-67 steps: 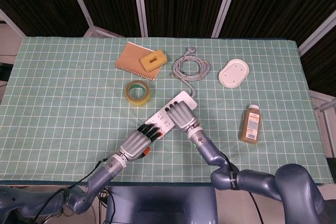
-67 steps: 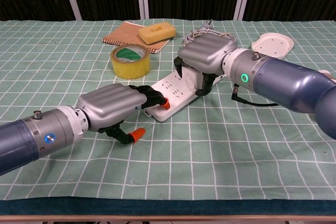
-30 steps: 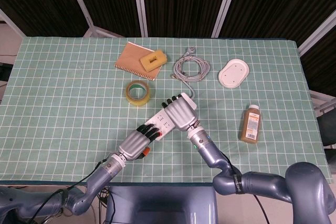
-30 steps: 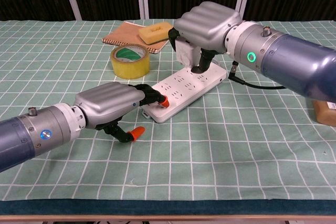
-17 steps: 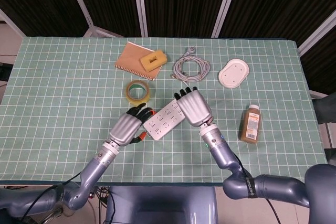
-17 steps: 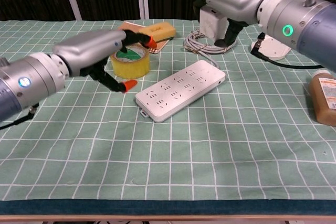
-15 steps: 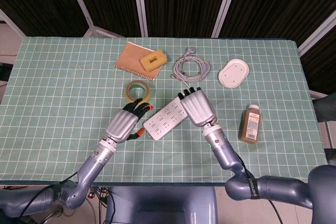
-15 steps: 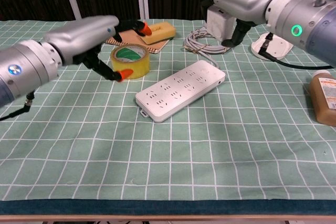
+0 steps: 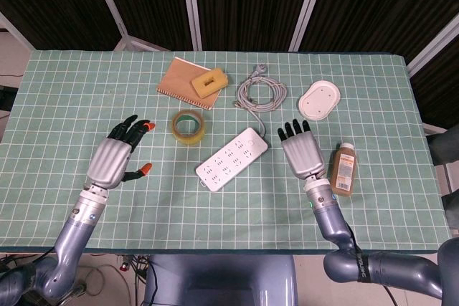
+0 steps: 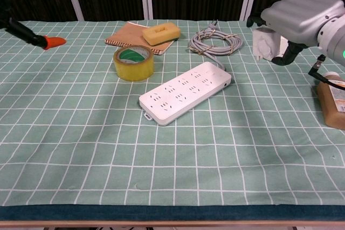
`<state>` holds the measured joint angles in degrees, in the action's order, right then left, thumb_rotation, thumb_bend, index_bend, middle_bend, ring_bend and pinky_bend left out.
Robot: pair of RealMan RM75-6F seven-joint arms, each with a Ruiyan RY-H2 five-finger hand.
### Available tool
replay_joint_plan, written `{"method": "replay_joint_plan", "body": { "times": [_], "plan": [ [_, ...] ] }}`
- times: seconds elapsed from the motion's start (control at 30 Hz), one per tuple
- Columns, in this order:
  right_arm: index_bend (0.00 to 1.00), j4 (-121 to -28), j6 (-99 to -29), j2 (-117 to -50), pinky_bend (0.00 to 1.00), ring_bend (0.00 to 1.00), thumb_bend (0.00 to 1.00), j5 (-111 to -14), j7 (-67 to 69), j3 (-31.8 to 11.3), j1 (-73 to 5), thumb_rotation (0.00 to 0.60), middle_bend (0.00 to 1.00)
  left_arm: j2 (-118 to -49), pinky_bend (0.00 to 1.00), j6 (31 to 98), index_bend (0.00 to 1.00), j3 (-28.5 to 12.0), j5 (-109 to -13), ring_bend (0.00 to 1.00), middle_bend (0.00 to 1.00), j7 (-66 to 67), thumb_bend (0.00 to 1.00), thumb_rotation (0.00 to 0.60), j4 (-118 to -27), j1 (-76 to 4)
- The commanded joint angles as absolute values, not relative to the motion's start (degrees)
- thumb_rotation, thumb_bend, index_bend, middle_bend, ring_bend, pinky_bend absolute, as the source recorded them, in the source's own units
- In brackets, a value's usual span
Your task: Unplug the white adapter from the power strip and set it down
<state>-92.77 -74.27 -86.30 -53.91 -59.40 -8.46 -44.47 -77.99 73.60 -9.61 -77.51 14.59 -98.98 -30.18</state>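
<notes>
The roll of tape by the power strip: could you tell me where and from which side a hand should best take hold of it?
The roll of tape lies flat with its hole facing up, so come from above and pinch its wall, one finger inside the ring and the thumb outside.

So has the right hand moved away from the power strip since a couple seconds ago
Yes. The right hand, holding the white adapter, has moved off the power strip toward the juice bottle, and now sits between the two.

tape roll point(image 9: 190, 126) left of power strip point(image 9: 232, 158), cable point(image 9: 261, 92) behind
</notes>
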Motion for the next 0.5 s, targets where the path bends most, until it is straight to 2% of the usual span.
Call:
{"method": "replay_joint_plan", "body": {
  "times": [0.03,0.23,0.33,0.47,0.5],
  "plan": [
    [0.0,-93.65,-76.16,-86.11,0.01,0.0,0.37,-54.01,-59.59,-7.94,-43.09,0.6,0.0,-75.89,0.16,76.29,0.15,-8.0,-78.82,0.05,0.13,12.52,0.19,0.6,-99.76,-27.33],
    [0.0,-97.06,-79.38,-83.48,0.01,0.0,0.36,-56.83,-56.61,-6.91,-40.09,0.6,0.0,-73.2,0.16,80.6,0.14,-5.63,-80.49,0.05,0.12,9.12,0.17,0.6,-99.56,-22.78],
    [0.0,-99.78,-81.74,-80.89,0.0,0.0,0.35,-61.15,-50.68,-5.38,-36.97,0.6,0.0,-71.87,0.16,83.62,0.13,-4.02,-82.07,0.05,0.12,6.58,0.17,0.6,-98.83,-19.84],
    [0.0,-101.14,-85.58,-77.83,0.0,0.0,0.35,-68.24,-39.91,-2.08,-31.51,0.6,0.0,-70.64,0.14,87.61,0.1,-1.89,-84.39,0.05,0.09,3.87,0.07,0.6,-96.24,-16.1],
    [0.0,-100.98,-86.77,-77.06,0.0,0.0,0.32,-70.16,-37.06,-0.95,-29.91,0.6,0.0,-70.37,0.13,88.63,0.09,-1.4,-84.7,0.04,0.09,3.0,0.05,0.6,-95.53,-15.05]
  ]
}}
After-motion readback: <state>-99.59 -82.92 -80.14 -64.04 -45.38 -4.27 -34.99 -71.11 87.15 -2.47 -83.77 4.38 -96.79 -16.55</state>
